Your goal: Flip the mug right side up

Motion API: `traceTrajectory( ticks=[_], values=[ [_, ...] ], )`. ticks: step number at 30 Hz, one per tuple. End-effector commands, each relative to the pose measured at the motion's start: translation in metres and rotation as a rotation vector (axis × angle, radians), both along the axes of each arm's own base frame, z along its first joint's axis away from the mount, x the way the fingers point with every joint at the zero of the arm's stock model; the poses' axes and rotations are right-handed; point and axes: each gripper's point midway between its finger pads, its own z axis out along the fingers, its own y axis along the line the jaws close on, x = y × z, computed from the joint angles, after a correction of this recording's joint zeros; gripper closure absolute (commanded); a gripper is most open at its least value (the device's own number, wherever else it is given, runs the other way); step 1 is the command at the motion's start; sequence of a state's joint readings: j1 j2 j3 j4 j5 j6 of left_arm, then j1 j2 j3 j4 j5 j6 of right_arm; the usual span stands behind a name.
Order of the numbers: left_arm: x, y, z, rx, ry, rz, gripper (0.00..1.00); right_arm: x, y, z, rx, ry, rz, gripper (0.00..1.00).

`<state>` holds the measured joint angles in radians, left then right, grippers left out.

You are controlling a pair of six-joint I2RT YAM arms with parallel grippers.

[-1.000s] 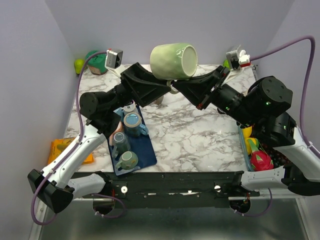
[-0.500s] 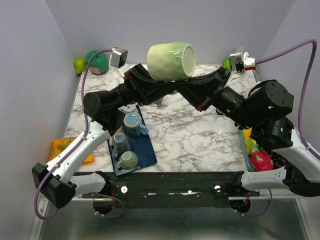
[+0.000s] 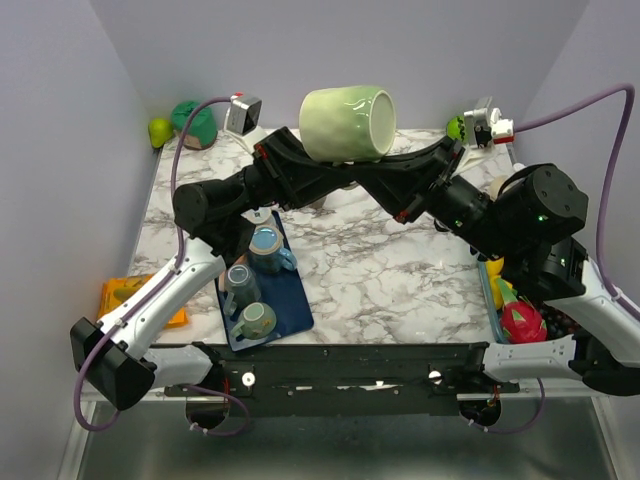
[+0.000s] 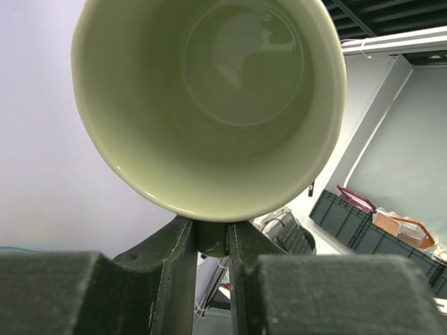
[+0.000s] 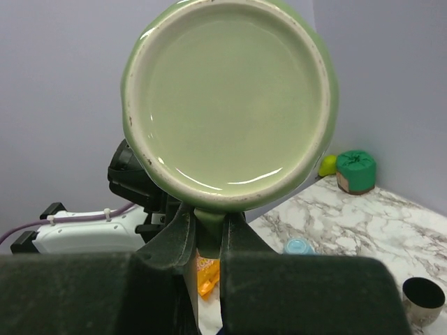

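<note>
The pale green mug (image 3: pixel 347 123) hangs high above the marble table (image 3: pixel 390 270), lying on its side. Its base (image 5: pixel 230 98) faces my right wrist camera, and its open mouth (image 4: pixel 209 105) faces my left wrist camera. My left gripper (image 4: pixel 211 241) is shut on the mug's handle from below, just under the rim. My right gripper (image 5: pixel 208 234) is shut on the same handle at the base end. Seen from the top camera, the left gripper (image 3: pixel 330 172) and right gripper (image 3: pixel 362 178) meet beneath the mug.
A blue tray (image 3: pixel 292 312) with three teal cups lies at the front left. A green lidded jar (image 3: pixel 196 122) and a yellow-green fruit (image 3: pixel 159 131) stand at the back left. An orange packet (image 3: pixel 116 296) is off the left edge, and toy fruit (image 3: pixel 520 320) off the right.
My left gripper has come in under the mug and shut on its handle. The right gripper has kept its hold, and the mug has barely shifted.
</note>
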<state>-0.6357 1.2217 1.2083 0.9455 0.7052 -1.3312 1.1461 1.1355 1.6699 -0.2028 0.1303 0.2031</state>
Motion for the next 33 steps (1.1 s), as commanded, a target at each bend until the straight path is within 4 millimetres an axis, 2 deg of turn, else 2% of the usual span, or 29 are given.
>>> traceTrajectory(
  ticks=[1,3,4,6,7,8,9,11,12,15,16,19,23,24,26,28,29,31,32,33],
  values=[
    [-0.004,0.001,0.011,-0.008,-0.005,0.011,1.0,0.026,-0.011,-0.02,-0.021,0.07,-0.159,0.93],
    [0.007,-0.002,0.007,0.036,-0.013,0.092,1.0,0.034,-0.017,-0.038,-0.048,0.111,-0.215,0.78],
    [0.022,-0.008,-0.006,0.1,0.057,0.136,1.0,0.041,-0.023,-0.048,-0.059,0.146,-0.266,0.56],
    [0.03,-0.008,-0.01,0.139,0.029,0.216,1.0,0.045,-0.032,-0.068,-0.081,0.184,-0.311,0.43],
    [0.04,-0.011,-0.02,0.182,0.068,0.246,1.0,0.048,-0.039,-0.077,-0.082,0.218,-0.346,0.31],
    [0.044,-0.011,-0.022,0.201,0.047,0.284,1.0,0.049,-0.044,-0.082,-0.081,0.234,-0.366,0.26],
    [0.047,-0.011,-0.021,0.215,0.044,0.303,1.0,0.049,-0.052,-0.09,-0.085,0.25,-0.386,0.24],
    [0.064,-0.016,-0.038,0.288,0.076,0.355,1.0,0.052,-0.064,-0.104,-0.084,0.297,-0.44,0.22],
    [0.067,-0.017,-0.041,0.307,0.075,0.371,1.0,0.051,-0.072,-0.111,-0.08,0.318,-0.46,0.21],
    [0.091,-0.023,-0.07,0.409,0.108,0.439,1.0,0.055,-0.093,-0.137,-0.08,0.422,-0.561,0.19],
    [0.097,-0.025,-0.085,0.456,0.131,0.454,1.0,0.055,-0.103,-0.151,-0.09,0.467,-0.603,0.19],
    [0.121,-0.03,-0.125,0.576,0.16,0.539,1.0,0.051,-0.123,-0.176,-0.107,0.561,-0.674,0.19],
    [0.15,-0.04,-0.173,0.733,0.144,0.67,1.0,0.044,-0.138,-0.194,-0.119,0.612,-0.699,0.19],
    [0.151,-0.045,-0.181,0.759,0.141,0.684,1.0,0.043,-0.141,-0.196,-0.119,0.618,-0.7,0.19],
    [0.169,-0.047,-0.205,0.832,0.155,0.774,1.0,0.04,-0.147,-0.201,-0.125,0.635,-0.711,0.19],
    [0.184,-0.047,-0.219,0.885,0.153,0.867,1.0,0.038,-0.152,-0.207,-0.149,0.651,-0.725,0.19],
    [0.194,-0.051,-0.236,0.93,0.164,0.894,1.0,0.037,-0.153,-0.209,-0.162,0.658,-0.729,0.19],
    [0.205,-0.053,-0.247,0.966,0.162,0.945,1.0,0.035,-0.154,-0.215,-0.2,0.676,-0.734,0.18],
    [0.22,-0.051,-0.267,1.016,0.185,1.007,1.0,0.034,-0.154,-0.217,-0.209,0.682,-0.733,0.18],
    [0.226,-0.052,-0.269,1.025,0.18,1.03,1.0,0.033,-0.155,-0.219,-0.218,0.688,-0.734,0.17]
  ],
)
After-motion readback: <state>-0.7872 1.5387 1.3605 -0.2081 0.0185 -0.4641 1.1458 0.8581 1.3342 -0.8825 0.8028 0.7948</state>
